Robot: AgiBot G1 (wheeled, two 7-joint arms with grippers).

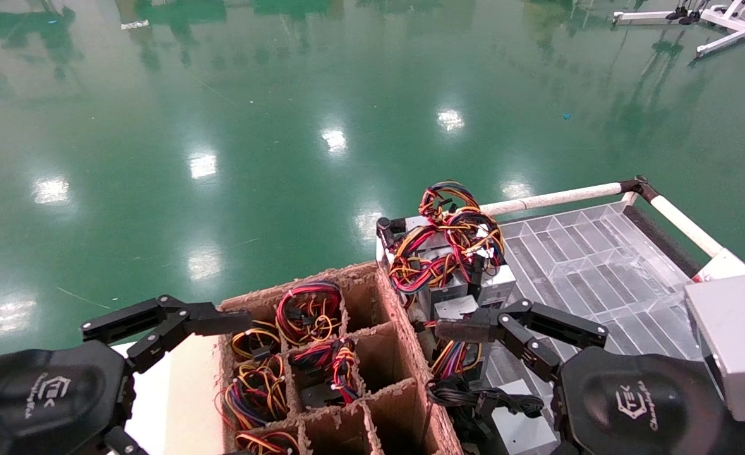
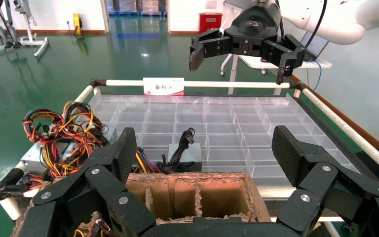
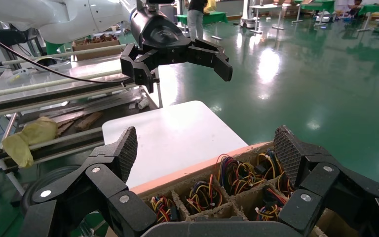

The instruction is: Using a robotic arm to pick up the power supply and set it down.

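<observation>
Below and between the two pincers, head view: divided cardboard box (image 1: 328, 366). Power supply (image 1: 312, 309), red wire loop, sat in a far cell, just ahead of the left pincer (image 1: 176, 328), which hung wide open, empty. Right pincer (image 1: 473, 328) also open, empty, over the clear tray (image 1: 599, 265). Left wrist view: the open left pincer's fingers (image 2: 118, 158) straddled the box (image 2: 197, 195); right pincer (image 2: 242, 52) above the tray (image 2: 227, 118). Right wrist view: box cells (image 3: 227, 187) underneath, left pincer (image 3: 177, 57) beyond.

Glossy green floor (image 1: 284, 95), brown cardboard box (image 1: 404, 316), black tools, red-yellow wire bundles (image 1: 451, 237)
</observation>
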